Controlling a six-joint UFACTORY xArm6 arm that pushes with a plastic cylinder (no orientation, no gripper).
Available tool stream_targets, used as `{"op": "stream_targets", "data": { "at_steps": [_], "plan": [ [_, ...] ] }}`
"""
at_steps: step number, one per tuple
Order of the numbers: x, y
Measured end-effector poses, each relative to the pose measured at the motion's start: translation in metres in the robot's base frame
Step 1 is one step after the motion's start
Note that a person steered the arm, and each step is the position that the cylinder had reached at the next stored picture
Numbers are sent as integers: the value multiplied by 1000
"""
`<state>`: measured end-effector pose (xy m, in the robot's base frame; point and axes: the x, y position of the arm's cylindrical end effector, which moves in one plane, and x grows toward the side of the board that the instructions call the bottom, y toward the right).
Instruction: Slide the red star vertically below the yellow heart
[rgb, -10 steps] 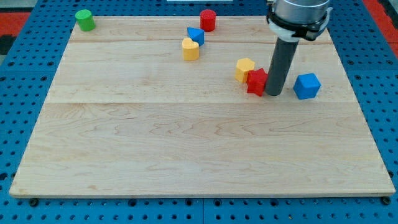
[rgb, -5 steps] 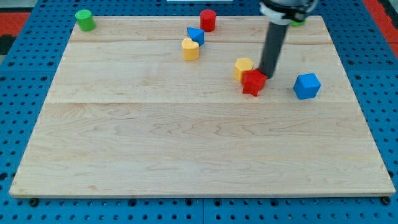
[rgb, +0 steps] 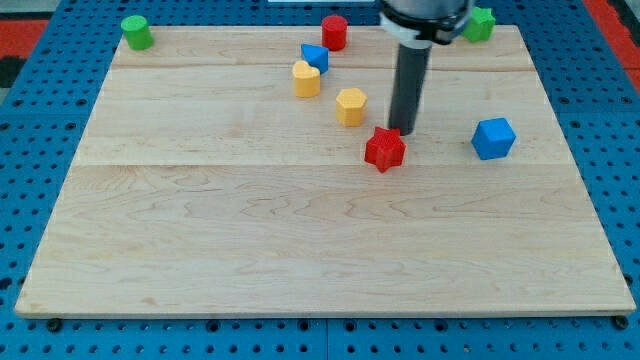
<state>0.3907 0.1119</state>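
The red star (rgb: 385, 149) lies near the middle of the wooden board (rgb: 300, 250), a little right of centre. My tip (rgb: 402, 132) stands just above and to the right of it, touching or nearly touching its upper right point. The yellow heart (rgb: 306, 78) sits up and to the left, beside a blue block (rgb: 315, 57). A yellow hexagon-like block (rgb: 350, 106) lies between the heart and the red star, apart from both.
A blue cube (rgb: 493, 138) lies right of my tip. A red cylinder (rgb: 334, 32) stands at the top centre. A green cylinder (rgb: 136, 32) is at the top left corner and a green star (rgb: 481, 22) at the top right.
My tip moved from the star's right side, up and over to the left. The red star slid left and down. The yellow hexagon-like block was pushed left, away from the star.
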Motion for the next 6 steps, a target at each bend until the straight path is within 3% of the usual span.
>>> {"op": "stream_targets", "data": {
  "at_steps": [2,3,4,6],
  "plan": [
    [41,55],
    [80,33],
    [87,-11],
    [60,18]
  ]
}}
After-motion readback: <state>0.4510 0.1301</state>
